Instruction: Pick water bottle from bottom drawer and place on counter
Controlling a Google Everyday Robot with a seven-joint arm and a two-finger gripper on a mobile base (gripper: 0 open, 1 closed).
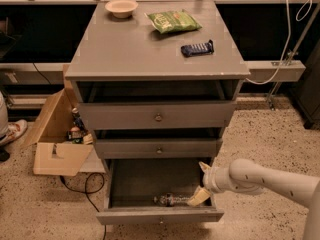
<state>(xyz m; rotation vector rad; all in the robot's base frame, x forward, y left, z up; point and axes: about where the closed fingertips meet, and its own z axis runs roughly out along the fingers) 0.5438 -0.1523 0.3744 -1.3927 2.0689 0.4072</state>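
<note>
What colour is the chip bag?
Green, in the camera view: chip bag; the gripper reaches into the bottom drawer on its right.
</note>
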